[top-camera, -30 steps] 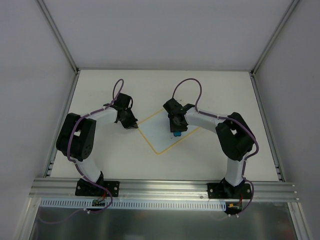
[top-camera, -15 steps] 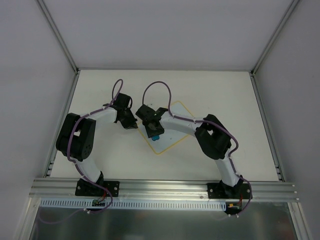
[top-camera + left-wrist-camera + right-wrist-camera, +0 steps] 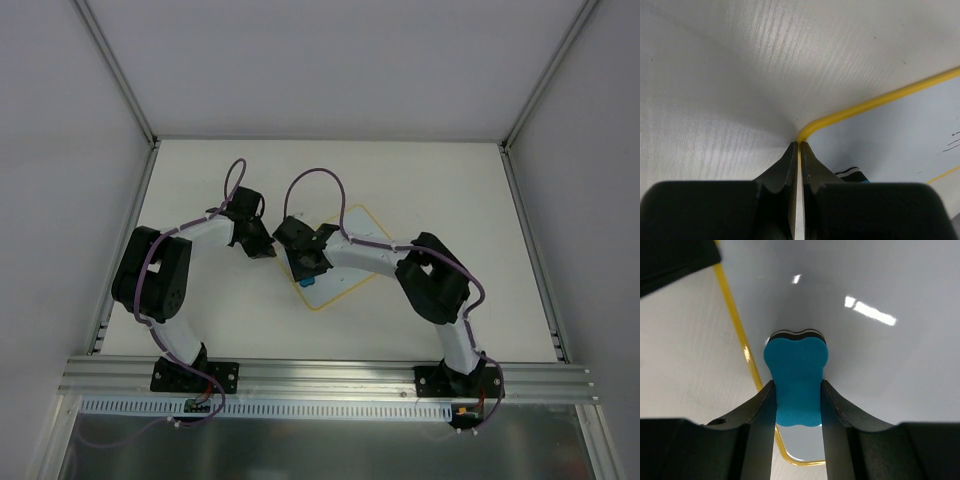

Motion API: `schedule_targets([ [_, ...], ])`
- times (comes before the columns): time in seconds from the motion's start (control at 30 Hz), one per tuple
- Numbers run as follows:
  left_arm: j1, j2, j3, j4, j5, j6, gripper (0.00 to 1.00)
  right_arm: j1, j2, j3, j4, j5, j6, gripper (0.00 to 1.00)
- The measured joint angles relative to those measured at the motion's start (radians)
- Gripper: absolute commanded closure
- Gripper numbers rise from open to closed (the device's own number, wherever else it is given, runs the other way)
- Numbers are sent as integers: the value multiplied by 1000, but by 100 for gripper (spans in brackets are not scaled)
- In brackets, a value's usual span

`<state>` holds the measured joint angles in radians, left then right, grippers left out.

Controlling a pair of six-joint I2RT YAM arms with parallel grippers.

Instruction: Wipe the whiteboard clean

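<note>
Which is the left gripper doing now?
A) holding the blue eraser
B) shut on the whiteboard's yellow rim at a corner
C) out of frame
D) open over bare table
B: the left wrist view shows the left gripper with its jaws closed on the yellow rim of the whiteboard at its rounded corner. The right gripper holds the blue eraser.

Left black-and-white jointed arm (image 3: 160,275): elbow folded back at the left, forearm angled inward. Its black two-finger tool (image 3: 799,145) points down at the table, fingers pressed nearly together, pinching the corner rim of the white yellow-rimmed whiteboard (image 3: 900,130).

Right black-and-white jointed arm (image 3: 430,285): stretched far across toward the left arm, wrist low. Its black two-finger tool (image 3: 797,385) clamps the small blue eraser block (image 3: 796,365) at the waist, fingers on either side.
</note>
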<state>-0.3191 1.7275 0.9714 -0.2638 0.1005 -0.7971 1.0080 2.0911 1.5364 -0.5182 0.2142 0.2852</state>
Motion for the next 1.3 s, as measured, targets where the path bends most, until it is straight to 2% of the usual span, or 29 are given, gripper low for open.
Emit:
schedule_targets([
  [0.13, 0, 0, -4, 5, 6, 0, 100, -48, -96, -145, 41, -8, 9, 100],
  [0.27, 0, 0, -6, 10, 13, 0, 100, -151, -194, -277, 48, -17, 16, 100],
  [0.5, 0, -2, -14, 23, 29, 0, 100, -295, -268, -372, 51, -28, 17, 100],
  [0.73, 0, -3, -15, 23, 29, 0, 100, -256, -246, -343, 29, 10, -3, 100],
  [1.07, 20, -39, -47, 21, 0, 3, 100, -67, -106, -143, -27, -18, -18, 99],
  [1.3, 20, -43, -53, 25, -2, 10, 100, -95, -55, -62, -87, -40, -17, 100],
])
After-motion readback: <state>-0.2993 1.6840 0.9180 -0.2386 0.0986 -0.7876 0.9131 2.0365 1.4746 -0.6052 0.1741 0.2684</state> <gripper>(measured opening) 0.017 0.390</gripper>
